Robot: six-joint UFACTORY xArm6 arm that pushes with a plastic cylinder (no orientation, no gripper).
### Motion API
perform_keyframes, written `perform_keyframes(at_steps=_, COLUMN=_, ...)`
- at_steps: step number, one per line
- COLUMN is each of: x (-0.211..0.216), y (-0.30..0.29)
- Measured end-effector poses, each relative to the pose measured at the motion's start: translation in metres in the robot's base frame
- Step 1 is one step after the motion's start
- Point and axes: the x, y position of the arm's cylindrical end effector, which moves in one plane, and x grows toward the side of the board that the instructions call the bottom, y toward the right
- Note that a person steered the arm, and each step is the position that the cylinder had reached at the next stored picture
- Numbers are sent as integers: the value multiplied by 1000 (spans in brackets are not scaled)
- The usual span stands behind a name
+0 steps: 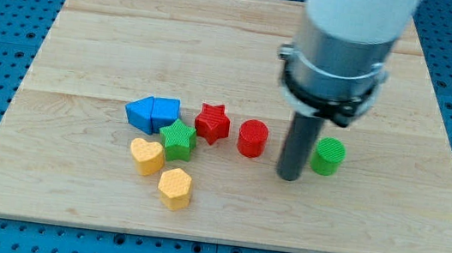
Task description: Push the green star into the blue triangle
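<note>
My tip (289,177) rests on the wooden counter (243,59) right of centre in the frame, between the red cylinder (252,138) on its left and the green cylinder (328,155) just beside it on its right. There are no jaws on this arm, only the straight dark rod, so nothing is clamped. The green star (178,140) sits left of centre, well apart from my tip, touching or nearly touching the blue triangle (166,115) just above it. A blue cube-like block (139,113) presses against the triangle's right side. The red star (212,123) lies just right of the green star. A yellow heart (146,156) sits at the green star's lower left, and a second yellow block (174,188) lies lower still.
</note>
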Motion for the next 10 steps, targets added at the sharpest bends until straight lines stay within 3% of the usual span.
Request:
perform_keyframes(at_steps=2, x=-35, y=-60)
perform_keyframes(at_steps=3, x=13, y=-58)
perform_keyframes(at_steps=4, x=41, y=-12)
perform_keyframes(at_steps=5, x=40, y=55)
perform_keyframes(at_steps=7, x=-24, y=65)
perform_keyframes(at_steps=8, x=-30, y=67)
perform_keyframes(at_steps=9, x=-27, y=132)
perform_keyframes(at_steps=10, x=-54, y=139)
